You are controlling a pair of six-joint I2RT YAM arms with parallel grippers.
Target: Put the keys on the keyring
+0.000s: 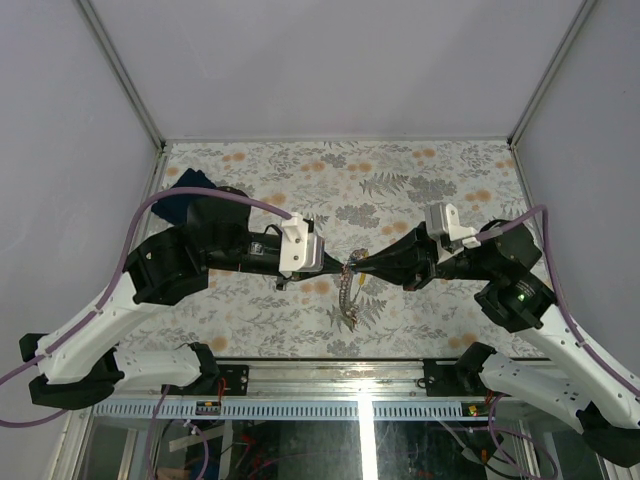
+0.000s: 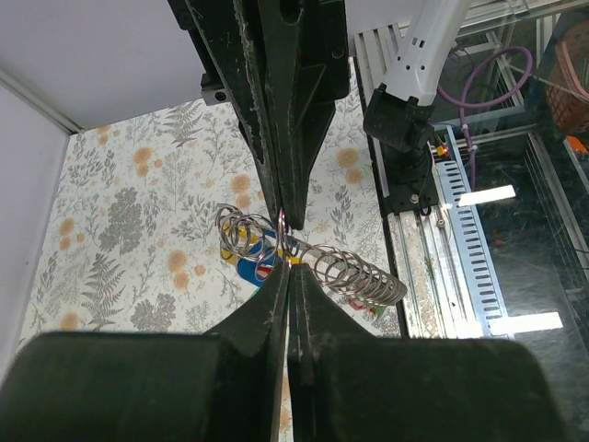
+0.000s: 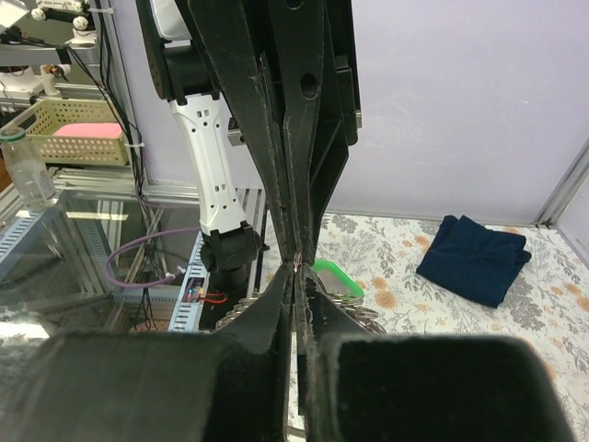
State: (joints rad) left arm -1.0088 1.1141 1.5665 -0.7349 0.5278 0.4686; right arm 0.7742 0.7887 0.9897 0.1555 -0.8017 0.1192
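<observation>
Both arms reach inward over the middle of the worktop (image 1: 400,180). The left hand (image 1: 338,268) and the right hand (image 1: 361,267) meet there tip to tip. Each hand has its two fingers pressed together, and the wrist views show only a thin seam between them. A small piece of thin wire shows just at the meeting tips. I cannot tell which hand pinches it, or if both do.

From this point the keyring (image 1: 350,297), seen as a silvery row of small loops, runs toward the near edge of the worktop. It ends a little before the metal frame (image 1: 320,375) there. The keys (image 2: 250,265) are bunched at this row of loops, under the tips. The left wrist view shows blue, yellow and red tags, and the right wrist view shows a green one. Whether the bunch hangs or lies on the surface, I cannot tell.

The worktop is closed by walls (image 1: 330,70) on the left, far and right sides. The widest open stretch of flowered surface is between the hands and the far wall. A dark blue folded cloth (image 1: 180,200) lies near the far left corner, partly under the left arm and well apart from the keys. Toward the near edge the room is narrow.
</observation>
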